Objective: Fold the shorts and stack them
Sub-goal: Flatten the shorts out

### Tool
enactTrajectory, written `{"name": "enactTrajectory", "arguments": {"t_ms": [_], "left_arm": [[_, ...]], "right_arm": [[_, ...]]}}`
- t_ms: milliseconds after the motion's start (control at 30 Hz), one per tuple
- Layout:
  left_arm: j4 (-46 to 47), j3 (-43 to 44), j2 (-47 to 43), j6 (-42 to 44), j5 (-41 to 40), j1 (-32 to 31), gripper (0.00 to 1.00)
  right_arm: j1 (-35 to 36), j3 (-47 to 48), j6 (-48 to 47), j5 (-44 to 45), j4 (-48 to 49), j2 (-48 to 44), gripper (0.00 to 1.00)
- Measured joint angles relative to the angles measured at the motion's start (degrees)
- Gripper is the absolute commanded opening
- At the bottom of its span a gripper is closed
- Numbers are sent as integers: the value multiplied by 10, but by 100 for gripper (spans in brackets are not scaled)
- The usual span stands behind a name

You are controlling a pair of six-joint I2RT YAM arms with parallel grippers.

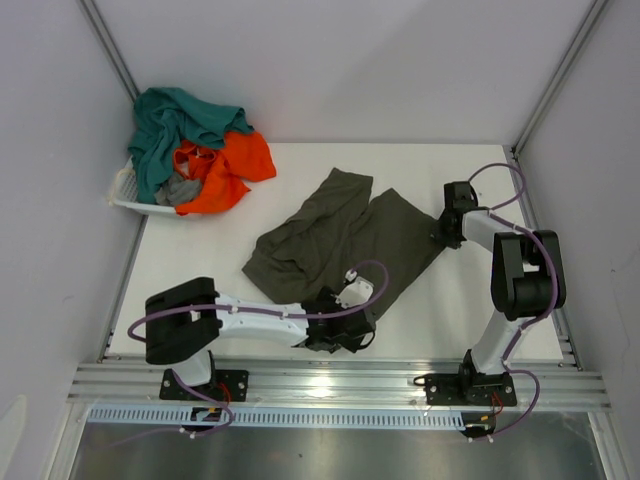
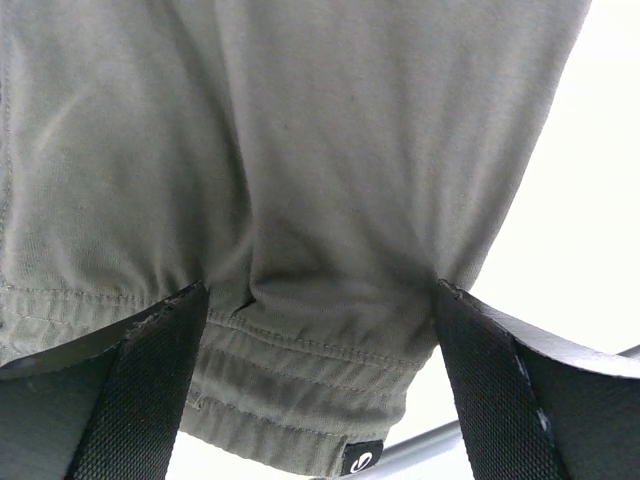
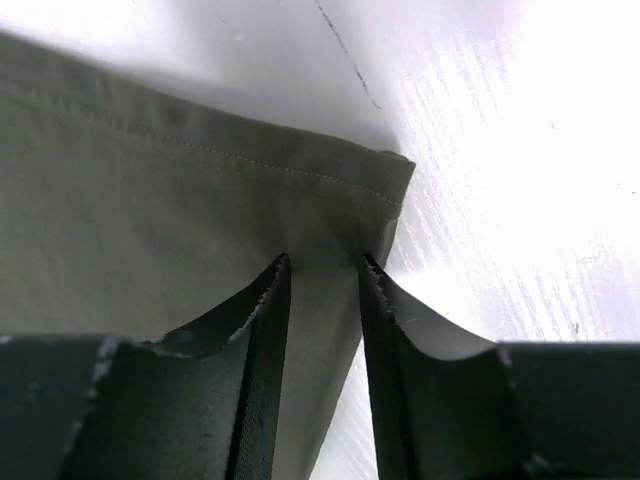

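Observation:
The dark olive-green shorts (image 1: 335,235) lie spread out in the middle of the table. My left gripper (image 1: 345,325) is at their near edge. In the left wrist view it (image 2: 320,290) is open, with its fingers wide apart on either side of the waistband (image 2: 300,370). My right gripper (image 1: 443,232) is at the shorts' right corner. In the right wrist view it (image 3: 322,262) is still partly open, closing on the hemmed corner of the cloth (image 3: 330,200). Teal shorts (image 1: 170,125), orange shorts (image 1: 235,165) and grey shorts (image 1: 180,190) are heaped at the back left.
A white plastic basket (image 1: 125,195) holds the heap in the back left corner. Side walls close in the table on the left and right. A metal rail (image 1: 340,380) runs along the near edge.

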Motion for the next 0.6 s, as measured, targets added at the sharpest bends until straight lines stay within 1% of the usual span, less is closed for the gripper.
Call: {"name": "enactTrajectory", "arguments": {"t_ms": [33,100,167,233,267,300,467,600], "left_arm": [[-1,0,0,-2,0,-4,92],[1,0,3,-8,0,-8,91],[5,1,6,-12,0,-14,91],[10,7,12,-13,3,-20,91],[10,11,17,-13,4,-24,91],[12,16,22,-14,6,-30,91],[19,48,50,-26,13,-62,91],[22,76,76,-33,17,-90,91]], "right_arm": [[-1,1,0,1,-1,0,30],[-1,2,-2,8,-4,1,26],[-2,3,-3,13,-9,2,20],[-5,3,-3,19,-13,2,10],[-7,3,-2,23,-15,2,3],[-9,3,-3,24,-17,1,0],[-28,2,3,40,-25,0,0],[-31,-37,12,87,-30,-33,2]]}}
